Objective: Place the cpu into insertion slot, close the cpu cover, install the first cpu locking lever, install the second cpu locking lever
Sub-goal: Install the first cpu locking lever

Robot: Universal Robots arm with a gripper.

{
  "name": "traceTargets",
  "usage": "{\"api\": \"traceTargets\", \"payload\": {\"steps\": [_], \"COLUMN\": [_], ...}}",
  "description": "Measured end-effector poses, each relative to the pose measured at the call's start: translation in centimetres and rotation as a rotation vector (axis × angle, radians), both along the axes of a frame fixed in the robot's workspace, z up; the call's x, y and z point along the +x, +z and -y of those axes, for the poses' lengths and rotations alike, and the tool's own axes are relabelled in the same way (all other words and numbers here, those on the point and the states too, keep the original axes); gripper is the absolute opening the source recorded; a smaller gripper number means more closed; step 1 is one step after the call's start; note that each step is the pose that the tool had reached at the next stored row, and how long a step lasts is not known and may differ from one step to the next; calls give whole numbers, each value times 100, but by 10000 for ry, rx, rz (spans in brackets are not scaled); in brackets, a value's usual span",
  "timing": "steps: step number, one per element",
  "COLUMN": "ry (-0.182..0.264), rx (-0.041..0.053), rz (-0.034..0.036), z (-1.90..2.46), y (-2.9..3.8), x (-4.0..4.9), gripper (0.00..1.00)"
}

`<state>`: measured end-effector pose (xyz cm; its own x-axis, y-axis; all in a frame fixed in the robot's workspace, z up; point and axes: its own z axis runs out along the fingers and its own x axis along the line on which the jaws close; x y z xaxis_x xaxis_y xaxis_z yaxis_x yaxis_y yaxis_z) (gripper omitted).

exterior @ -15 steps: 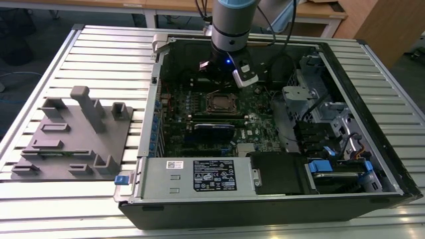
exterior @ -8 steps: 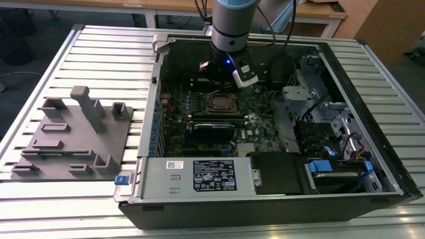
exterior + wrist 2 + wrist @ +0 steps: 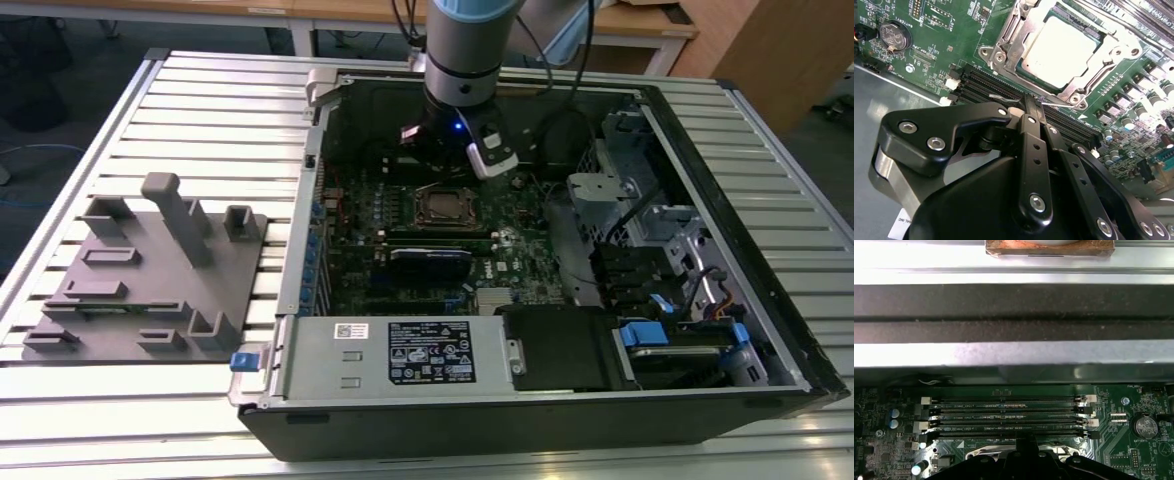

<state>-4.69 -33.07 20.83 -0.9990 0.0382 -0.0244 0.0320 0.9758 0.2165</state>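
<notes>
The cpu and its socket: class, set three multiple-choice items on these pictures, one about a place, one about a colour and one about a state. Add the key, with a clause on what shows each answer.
1. Where is the cpu?
A. on a shelf
B. in the insertion slot
C. in a person's hand

2. What colour is the circuit board around the slot?
A. green
B. red
C. white

3. How does the cpu cover stand?
A. upright
B. taken off
C. down over the cpu

Key:
1 B: in the second wrist view, the pale square chip sits inside the socket's metal rim.
2 A: the board is green in both wrist views.
3 C: the metal frame lies flat around the chip, and the chip's face shows through the frame's window.
</notes>
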Motion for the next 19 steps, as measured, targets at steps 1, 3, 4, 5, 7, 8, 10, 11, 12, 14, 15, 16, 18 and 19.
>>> {"api": "traceTargets", "payload": {"steps": [1,3,4,5,7,8,10,11,12,14,15,16,18,19], "ry": [0,0,1,0,0,0,0,0,0,0,0,-4,-108,-235], "rx": [0,-1,-1,-1,-1,-1,-2,-2,-2,-1,-1,-1,1,3], "rz": [2,2,3,4,9,13,17,18,18,19,19,19,20,20], "z": [0,0,0,0,0,0,0,0,0,0,0,0,0,0], "y": [-5,-13,-16,-20,-29,-32,-35,-35,-36,-36,-36,-36,-37,-38], "x": [0,0,0,0,0,0,0,0,0,0,0,0,0,0], "gripper": [10,10,10,10,10,10,10,10,10,10,10,10,10,10]}}
